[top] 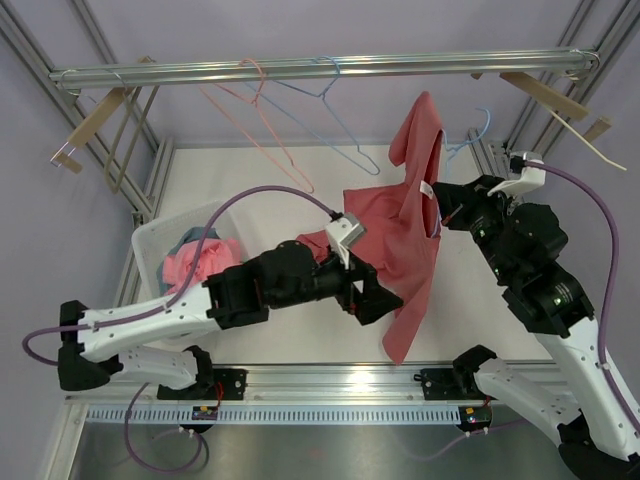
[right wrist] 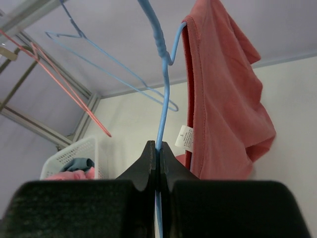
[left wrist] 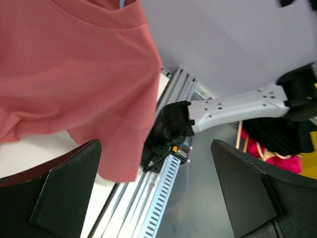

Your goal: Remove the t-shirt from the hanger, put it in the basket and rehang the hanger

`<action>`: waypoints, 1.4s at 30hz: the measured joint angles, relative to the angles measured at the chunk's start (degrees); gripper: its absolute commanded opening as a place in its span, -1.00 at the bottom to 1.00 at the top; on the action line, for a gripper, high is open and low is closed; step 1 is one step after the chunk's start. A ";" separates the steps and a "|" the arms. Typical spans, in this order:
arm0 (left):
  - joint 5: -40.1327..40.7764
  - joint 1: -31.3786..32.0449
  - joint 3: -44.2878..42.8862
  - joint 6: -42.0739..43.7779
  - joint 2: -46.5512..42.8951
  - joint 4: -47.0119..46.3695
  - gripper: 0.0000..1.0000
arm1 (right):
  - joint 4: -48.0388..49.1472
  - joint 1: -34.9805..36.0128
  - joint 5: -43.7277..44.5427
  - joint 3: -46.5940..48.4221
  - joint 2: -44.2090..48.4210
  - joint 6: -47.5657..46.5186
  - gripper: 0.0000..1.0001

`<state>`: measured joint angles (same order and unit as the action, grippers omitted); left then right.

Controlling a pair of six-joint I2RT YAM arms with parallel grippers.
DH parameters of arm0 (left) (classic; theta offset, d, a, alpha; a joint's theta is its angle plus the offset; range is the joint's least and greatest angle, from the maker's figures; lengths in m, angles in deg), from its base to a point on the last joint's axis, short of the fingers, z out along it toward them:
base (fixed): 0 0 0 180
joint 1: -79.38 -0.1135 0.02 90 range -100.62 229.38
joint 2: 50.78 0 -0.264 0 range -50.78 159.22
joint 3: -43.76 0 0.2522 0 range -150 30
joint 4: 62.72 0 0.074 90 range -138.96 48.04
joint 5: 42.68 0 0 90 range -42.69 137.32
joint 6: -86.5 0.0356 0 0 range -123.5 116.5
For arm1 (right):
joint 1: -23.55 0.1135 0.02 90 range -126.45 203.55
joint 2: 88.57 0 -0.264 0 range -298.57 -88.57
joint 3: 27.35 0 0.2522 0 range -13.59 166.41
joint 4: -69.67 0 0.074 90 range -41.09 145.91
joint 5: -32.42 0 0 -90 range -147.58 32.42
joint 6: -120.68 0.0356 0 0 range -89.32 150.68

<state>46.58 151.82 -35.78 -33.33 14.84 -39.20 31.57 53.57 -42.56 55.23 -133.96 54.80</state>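
A red t-shirt [top: 410,225] hangs bunched from one side of a blue hanger [top: 478,130] below the rail. My right gripper [top: 447,215] is shut on the hanger's blue wire [right wrist: 163,99], just below its neck. The shirt [right wrist: 223,99] drapes to the left of that wire, with its white size tag showing. My left gripper [top: 366,296] is open and empty, just left of the shirt's lower part. In the left wrist view the shirt's hem [left wrist: 74,74] hangs above and left of the gap between the open fingers [left wrist: 69,193].
An empty blue hanger [top: 340,120] and a pink hanger [top: 262,115] hang on the metal rail [top: 320,70]. Wooden hangers [top: 545,95] hang at both ends. A white basket [top: 155,240] holding clothes stands at the left. The frame's front rail [top: 330,380] runs below the shirt.
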 measured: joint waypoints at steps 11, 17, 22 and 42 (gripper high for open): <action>6.97 4.76 -12.37 1.86 19.67 -0.31 0.65 | -0.61 0.17 -6.32 1.79 3.23 1.44 -1.00; 9.16 6.54 -15.58 3.91 23.28 -0.17 -0.77 | -1.68 0.20 -7.61 1.95 6.19 1.62 -1.00; 10.43 8.72 -16.26 5.18 23.50 -0.44 -1.00 | -1.64 0.22 -7.37 2.29 6.71 1.46 -1.00; 13.94 17.14 -2.75 1.81 16.04 -0.44 -1.00 | -2.03 0.63 -6.21 16.17 -7.10 -1.27 -1.00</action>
<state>60.53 168.96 -38.53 -31.51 30.88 -39.64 29.54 54.20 -48.76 71.40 -141.06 53.53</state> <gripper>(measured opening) 0.016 0.030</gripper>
